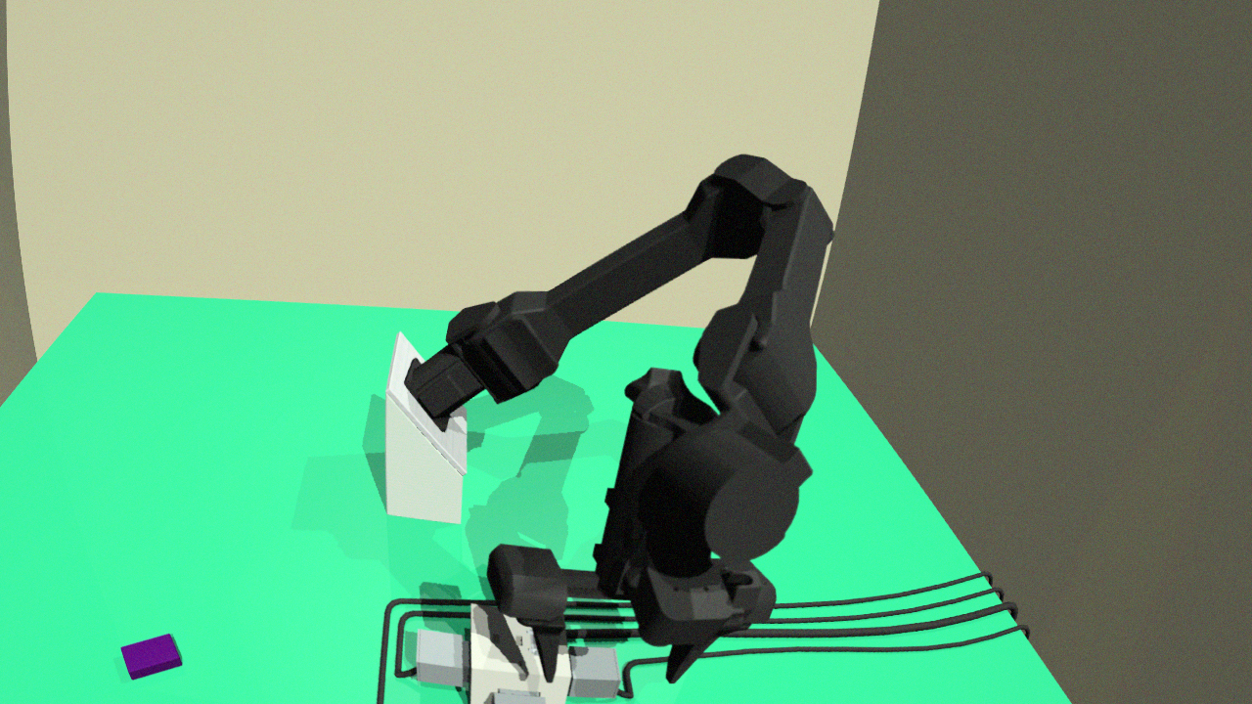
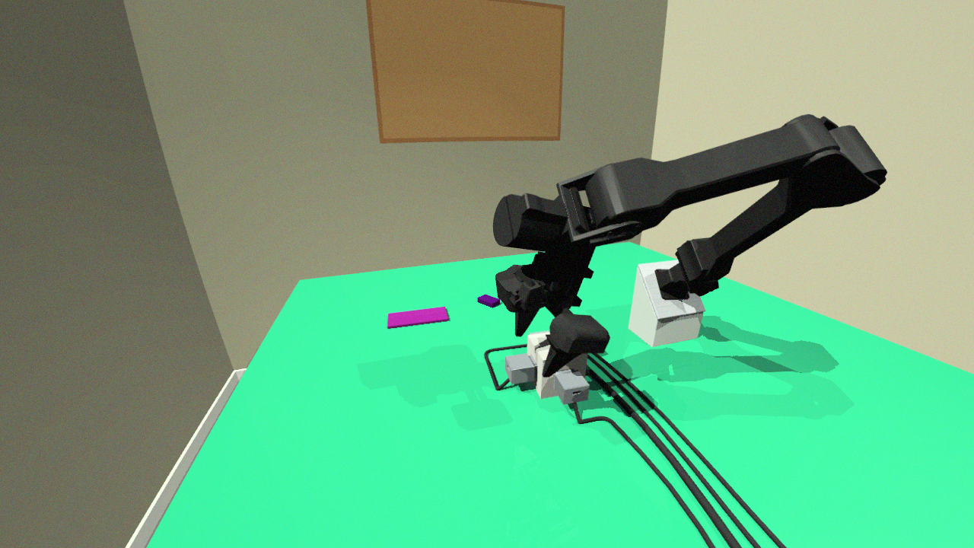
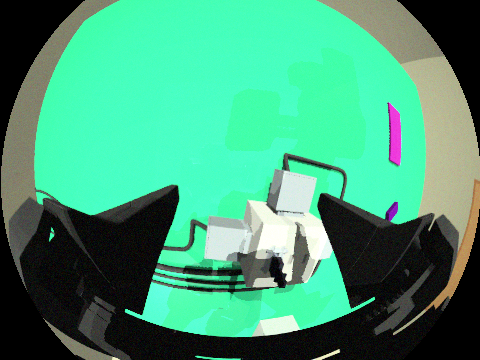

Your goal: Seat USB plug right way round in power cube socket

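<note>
The white power cube (image 1: 492, 658) (image 2: 549, 385) (image 3: 272, 235) stands around the middle of the table, with grey adapters plugged into its sides (image 1: 437, 658) (image 2: 520, 368) (image 3: 294, 192). The black USB plug (image 3: 278, 271) sticks up from the cube's top in the wrist view; the fingers hide it in the top and exterior views. My gripper (image 1: 610, 672) (image 2: 534, 348) (image 3: 252, 196) is open and empty. It points down just above the cube, and in the wrist view the cube lies between the two fingers.
Black cables (image 1: 875, 612) (image 2: 647, 436) run from the cube across the green table (image 1: 175, 437). A white wedge block (image 1: 420, 472) (image 2: 663, 326) carries the arm's base. A small purple block (image 1: 150, 655) (image 2: 487, 300) and a flat magenta plate (image 2: 417, 317) (image 3: 395, 134) lie apart.
</note>
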Controlling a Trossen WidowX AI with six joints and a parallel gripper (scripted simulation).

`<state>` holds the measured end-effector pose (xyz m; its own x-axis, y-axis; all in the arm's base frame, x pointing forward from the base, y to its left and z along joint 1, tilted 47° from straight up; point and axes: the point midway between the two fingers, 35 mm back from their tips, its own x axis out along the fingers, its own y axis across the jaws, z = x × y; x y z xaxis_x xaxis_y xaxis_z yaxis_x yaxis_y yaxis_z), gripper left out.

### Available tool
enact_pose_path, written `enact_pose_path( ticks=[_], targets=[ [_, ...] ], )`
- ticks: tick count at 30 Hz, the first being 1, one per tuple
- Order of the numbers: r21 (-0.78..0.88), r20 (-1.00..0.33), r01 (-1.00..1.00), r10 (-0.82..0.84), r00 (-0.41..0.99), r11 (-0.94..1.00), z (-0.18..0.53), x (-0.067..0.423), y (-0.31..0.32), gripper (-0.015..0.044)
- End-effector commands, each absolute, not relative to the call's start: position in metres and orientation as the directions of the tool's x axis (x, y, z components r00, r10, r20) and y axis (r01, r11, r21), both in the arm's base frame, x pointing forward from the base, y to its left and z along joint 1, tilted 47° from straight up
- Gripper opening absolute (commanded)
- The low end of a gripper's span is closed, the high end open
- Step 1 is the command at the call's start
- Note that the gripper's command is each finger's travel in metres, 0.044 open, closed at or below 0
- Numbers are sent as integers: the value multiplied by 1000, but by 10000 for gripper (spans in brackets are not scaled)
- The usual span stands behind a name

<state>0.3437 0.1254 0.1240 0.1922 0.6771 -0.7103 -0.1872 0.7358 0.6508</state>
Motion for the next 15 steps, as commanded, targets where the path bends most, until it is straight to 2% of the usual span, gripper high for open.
enact_pose_path(
  ticks=[1,6,15],
  targets=[
    [308,-710,883,704,-34,353,113,305,79,440],
    [32,-689,989,720,-80,141,117,294,70,440],
    [23,-688,991,721,-82,135,117,293,69,440]
  ],
)
